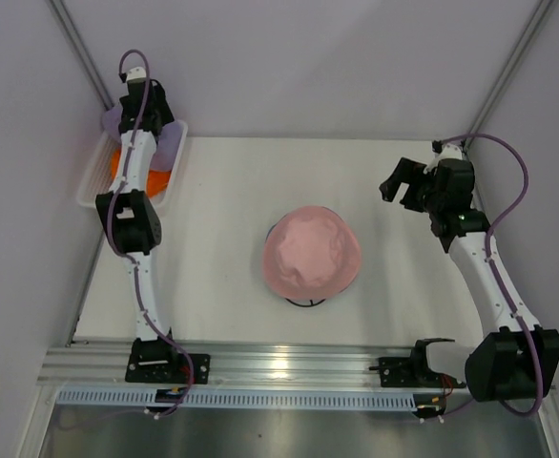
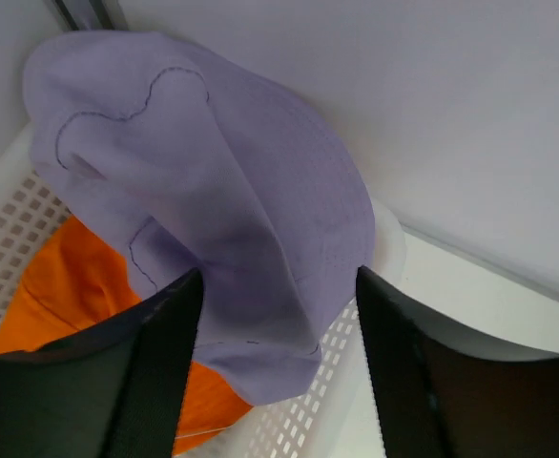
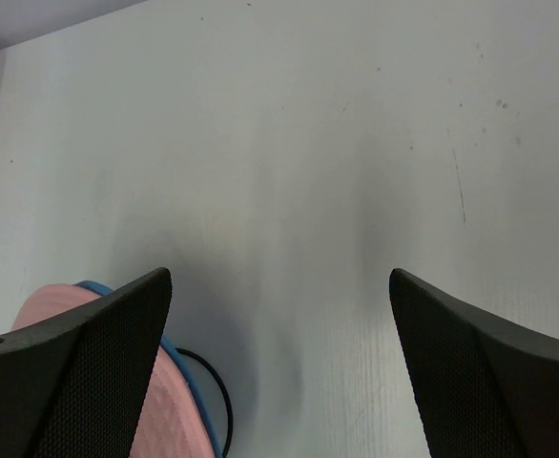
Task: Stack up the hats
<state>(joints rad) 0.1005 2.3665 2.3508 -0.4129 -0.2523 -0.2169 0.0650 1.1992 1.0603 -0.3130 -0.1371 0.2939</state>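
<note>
Left gripper [image 2: 278, 286], jaws spread wide, straddles the lower fold of the lavender hat [image 2: 213, 172], which is heaped in the white mesh basket [image 2: 3, 224] over the orange hat [image 2: 60, 286]; whether its fingers press the fabric cannot be told. Right gripper [image 3: 279, 286], jaws likewise wide apart and empty, hangs above the table [image 3: 356, 143] near the pink hat [image 1: 311, 253]. That hat sits mid-table on the blue hat [image 3: 175, 353], whose rim and black cord show beneath it.
</note>
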